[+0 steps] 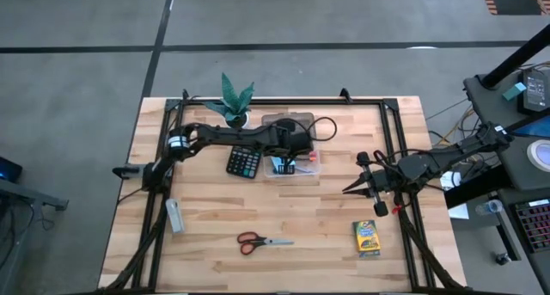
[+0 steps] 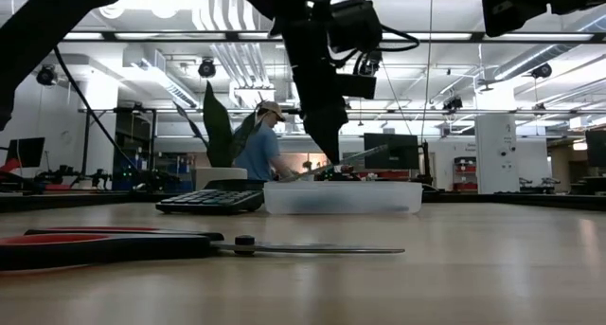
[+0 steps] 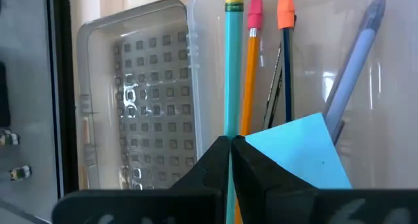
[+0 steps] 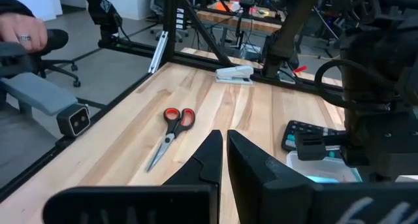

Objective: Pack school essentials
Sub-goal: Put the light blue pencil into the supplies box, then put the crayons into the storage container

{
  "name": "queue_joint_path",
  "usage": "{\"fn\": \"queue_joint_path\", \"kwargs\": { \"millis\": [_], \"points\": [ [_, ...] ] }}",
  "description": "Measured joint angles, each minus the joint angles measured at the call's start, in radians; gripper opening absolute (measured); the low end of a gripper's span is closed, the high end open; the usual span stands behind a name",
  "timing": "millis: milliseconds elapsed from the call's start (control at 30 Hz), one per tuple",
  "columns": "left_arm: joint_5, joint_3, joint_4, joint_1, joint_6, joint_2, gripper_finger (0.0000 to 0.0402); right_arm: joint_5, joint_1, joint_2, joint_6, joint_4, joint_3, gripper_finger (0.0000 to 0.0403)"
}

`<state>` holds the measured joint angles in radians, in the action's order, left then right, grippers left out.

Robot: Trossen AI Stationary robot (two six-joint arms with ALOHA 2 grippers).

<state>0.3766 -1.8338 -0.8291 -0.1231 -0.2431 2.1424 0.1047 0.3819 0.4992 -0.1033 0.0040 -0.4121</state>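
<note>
The left tool [image 3: 230, 149], pinched tight on a teal pencil [image 3: 234, 61], hangs over the clear box [image 1: 290, 160] at the bench's [image 1: 292, 218] far middle, where pencils and a light-blue note pad [image 3: 297, 152] already lie; the right tool [image 1: 351, 189], shut and empty, waits at the right. Red-handled scissors [image 1: 263, 241] lie near the front, a crayon box [image 1: 367, 238] front right. The pencil looks light, stiff and slick, best gripped mid-shaft; the scissors seem heavier and flat, likely best taken at the pivot; the cardboard crayon box would crush if squeezed hard, so take its long sides
</note>
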Motion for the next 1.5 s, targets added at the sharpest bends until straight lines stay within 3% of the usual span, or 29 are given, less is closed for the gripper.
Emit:
{"fn": "queue_joint_path", "kwargs": {
  "millis": [533,933,1167,1500],
  "points": [
    [0.004,0.003,0.062,-0.005,0.004,0.0,0.0,0.0,0.0,0.0,0.0,0.0,0.001,0.0012],
    [0.023,0.004,0.054,0.139,0.062,-0.083,0.0,0.016,-0.001,0.001,0.004,-0.01,0.001,0.0012],
    [0.026,0.008,0.06,0.214,0.053,-0.144,0.0,0.101,-0.001,0.015,0.072,-0.008,-0.005,0.0012],
    [0.025,0.072,0.071,0.266,-0.02,-0.217,0.0,0.106,-0.001,0.099,0.286,-0.005,-0.043,0.0012]
  ]
}}
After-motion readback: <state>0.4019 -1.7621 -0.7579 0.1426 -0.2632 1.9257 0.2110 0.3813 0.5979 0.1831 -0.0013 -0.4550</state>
